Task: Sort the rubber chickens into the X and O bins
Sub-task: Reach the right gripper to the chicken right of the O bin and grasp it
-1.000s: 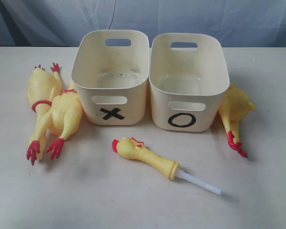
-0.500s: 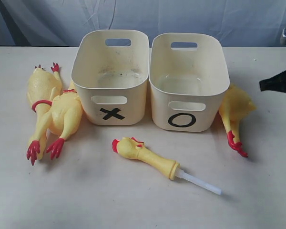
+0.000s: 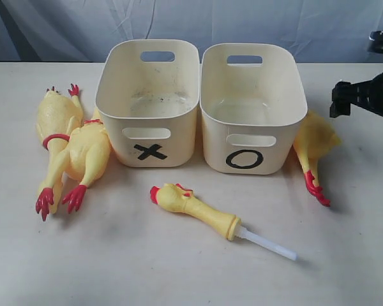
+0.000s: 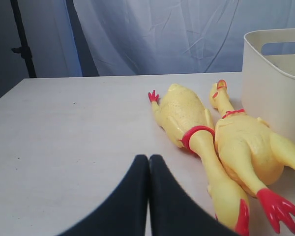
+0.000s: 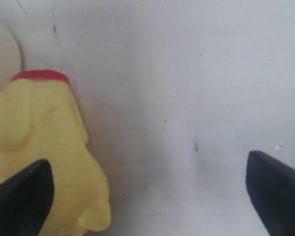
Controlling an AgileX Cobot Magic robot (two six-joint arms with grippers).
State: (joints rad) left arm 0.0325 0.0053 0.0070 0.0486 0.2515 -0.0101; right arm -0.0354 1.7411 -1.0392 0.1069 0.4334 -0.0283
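Two cream tubs stand side by side, the X bin (image 3: 150, 102) and the O bin (image 3: 252, 108). Two yellow rubber chickens (image 3: 67, 143) lie left of the X bin, also in the left wrist view (image 4: 226, 142). A third chicken (image 3: 313, 150) lies right of the O bin; its body shows in the right wrist view (image 5: 39, 152). The short head-and-neck piece (image 3: 198, 207) with a white tube lies in front of the bins. My right gripper (image 3: 345, 102) hovers open above the table, just right of the third chicken (image 5: 147, 191). My left gripper (image 4: 148, 162) is shut and empty, near the two chickens.
A pale cloth backdrop (image 3: 242, 22) hangs behind the white table (image 3: 147, 268). A dark stand (image 4: 22, 44) is beyond the table's far edge in the left wrist view. Bare tabletop stretches in front of the bins.
My right arm has come in from the right edge and moved left toward the chicken beside the O bin. That chicken and the O bin have shifted slightly.
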